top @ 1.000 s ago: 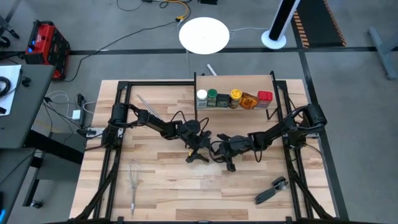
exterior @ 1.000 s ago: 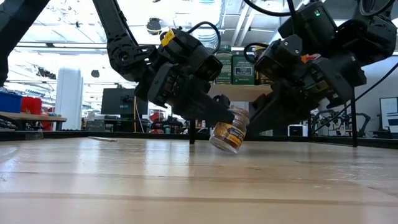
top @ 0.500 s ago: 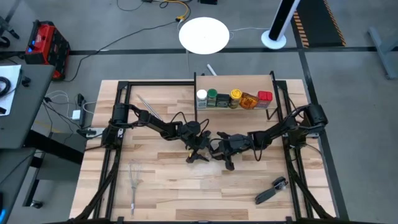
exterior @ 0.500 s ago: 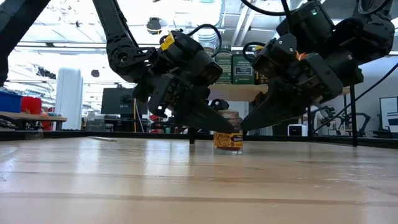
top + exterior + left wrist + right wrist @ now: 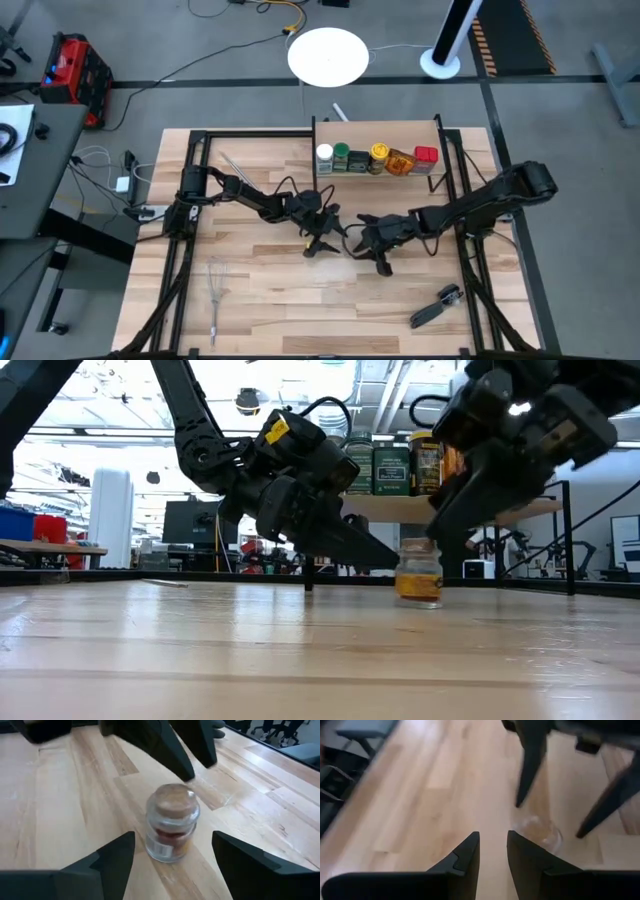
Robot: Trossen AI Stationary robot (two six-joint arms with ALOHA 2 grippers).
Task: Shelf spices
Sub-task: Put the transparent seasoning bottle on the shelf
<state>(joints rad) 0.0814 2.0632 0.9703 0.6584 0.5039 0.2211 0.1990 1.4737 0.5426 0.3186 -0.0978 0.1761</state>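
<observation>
A small glass spice jar (image 5: pixel 170 827) with a brownish lid stands upright on its base on the wooden table (image 5: pixel 260 300); the low view shows it too (image 5: pixel 418 572). My left gripper (image 5: pixel 172 855) is open, with one finger on either side of the jar and a gap to each. My right gripper (image 5: pixel 493 852) hangs above and behind the jar, its fingers a narrow gap apart with nothing between them. The shelf (image 5: pixel 375 132) at the far edge carries a row of several spices (image 5: pixel 375 158).
A wire whisk (image 5: pixel 215 292) lies near the front left. A black-handled tool (image 5: pixel 435 307) lies near the front right. A thin rod (image 5: pixel 238 168) lies left of the shelf. Black frame rails (image 5: pixel 190 190) run along both table sides.
The jar, tilted between the two grippers a second ago, has been stood upright and now stands a little farther toward the table's right. My right gripper has risen off it and drawn back toward the right edge.
</observation>
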